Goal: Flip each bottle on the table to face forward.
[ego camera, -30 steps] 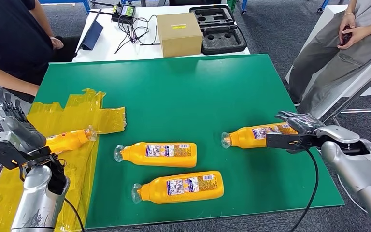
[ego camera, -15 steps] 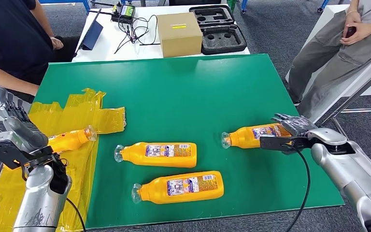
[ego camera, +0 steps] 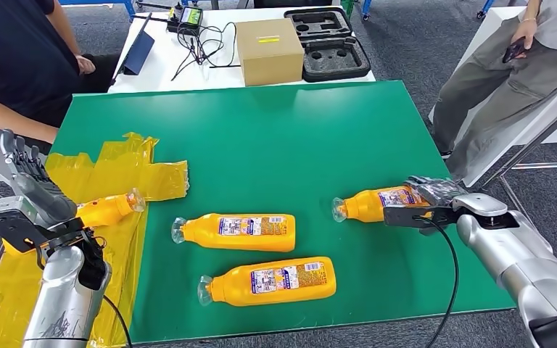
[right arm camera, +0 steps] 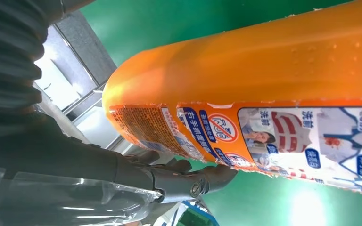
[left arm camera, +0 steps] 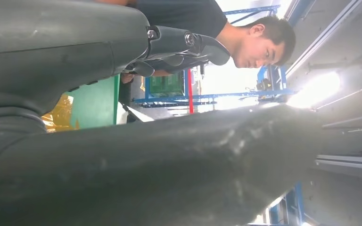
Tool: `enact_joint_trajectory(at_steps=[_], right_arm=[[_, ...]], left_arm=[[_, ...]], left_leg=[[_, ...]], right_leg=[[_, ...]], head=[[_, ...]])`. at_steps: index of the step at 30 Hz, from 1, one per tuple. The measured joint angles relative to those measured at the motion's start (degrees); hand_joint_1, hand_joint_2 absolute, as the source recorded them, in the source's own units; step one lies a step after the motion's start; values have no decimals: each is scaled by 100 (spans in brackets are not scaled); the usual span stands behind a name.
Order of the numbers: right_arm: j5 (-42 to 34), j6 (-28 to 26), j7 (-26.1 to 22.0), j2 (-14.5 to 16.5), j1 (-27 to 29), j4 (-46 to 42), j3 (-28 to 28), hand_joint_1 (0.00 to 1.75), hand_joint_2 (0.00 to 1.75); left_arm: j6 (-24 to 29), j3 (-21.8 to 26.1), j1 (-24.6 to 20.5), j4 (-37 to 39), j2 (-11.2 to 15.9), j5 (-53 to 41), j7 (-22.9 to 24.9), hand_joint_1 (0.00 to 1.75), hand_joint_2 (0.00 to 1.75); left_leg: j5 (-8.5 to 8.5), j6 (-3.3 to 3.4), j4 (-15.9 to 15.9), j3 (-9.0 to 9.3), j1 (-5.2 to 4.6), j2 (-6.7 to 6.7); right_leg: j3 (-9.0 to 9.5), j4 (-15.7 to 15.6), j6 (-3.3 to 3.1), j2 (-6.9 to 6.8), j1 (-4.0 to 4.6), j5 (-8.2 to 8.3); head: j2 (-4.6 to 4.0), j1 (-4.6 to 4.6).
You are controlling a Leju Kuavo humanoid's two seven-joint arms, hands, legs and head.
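Observation:
Four orange bottles lie on their sides on the green table (ego camera: 283,138). The left bottle (ego camera: 105,210) rests on crumpled yellow plastic (ego camera: 127,167). Two more, the middle bottle (ego camera: 236,232) and the front bottle (ego camera: 268,280), show their labels. My right hand (ego camera: 429,203) straddles the base end of the right bottle (ego camera: 373,203), thumb in front and fingers behind, still spread apart. The right wrist view has that bottle's label (right arm camera: 311,136) close up, with dark fingers (right arm camera: 184,176) beyond it. My left hand (ego camera: 32,192) is raised at the table's left edge, fingers apart, holding nothing.
A person in dark clothes (ego camera: 14,58) stands at the back left, and another sits at the back right (ego camera: 508,72). On the white table behind the green one sit a cardboard box (ego camera: 268,51), black foam trays (ego camera: 330,43) and cables.
My right hand has come down at the right bottle, so its thumb and fingers now lie on either side of the base end. The left hand has barely moved.

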Motion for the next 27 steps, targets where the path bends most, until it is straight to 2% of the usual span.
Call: enact_joint_trajectory(at_steps=[7,11,12,21,27], right_arm=[[14,14,22,124,-130,386,50,3,175],[53,-13,96,154,-94,541,72,164,175],[70,-16,104,157,-71,570,74,169,175],[107,-13,62,116,39,677,85,168,175],[151,28,46,74,68,680,85,175,175]], left_arm=[[-22,-13,-61,75,0,42,0,0,0],[-36,-62,-137,122,1,78,0,0,0],[-36,-79,-159,135,1,86,0,0,0],[5,-172,-282,190,9,127,0,0,0],[44,-188,-304,192,9,141,0,0,0]], left_leg=[[0,0,0,2,0,-1],[0,0,1,2,0,-2],[0,0,1,2,0,-2],[-1,0,1,8,0,4],[0,0,1,17,0,2]], right_leg=[[0,0,0,-1,0,0],[0,-1,0,-1,-1,0],[0,-1,0,-1,-1,0],[2,-2,0,3,0,0],[12,-2,0,2,-1,0]], head=[[0,-1],[0,0],[0,0],[0,0],[0,-1]])
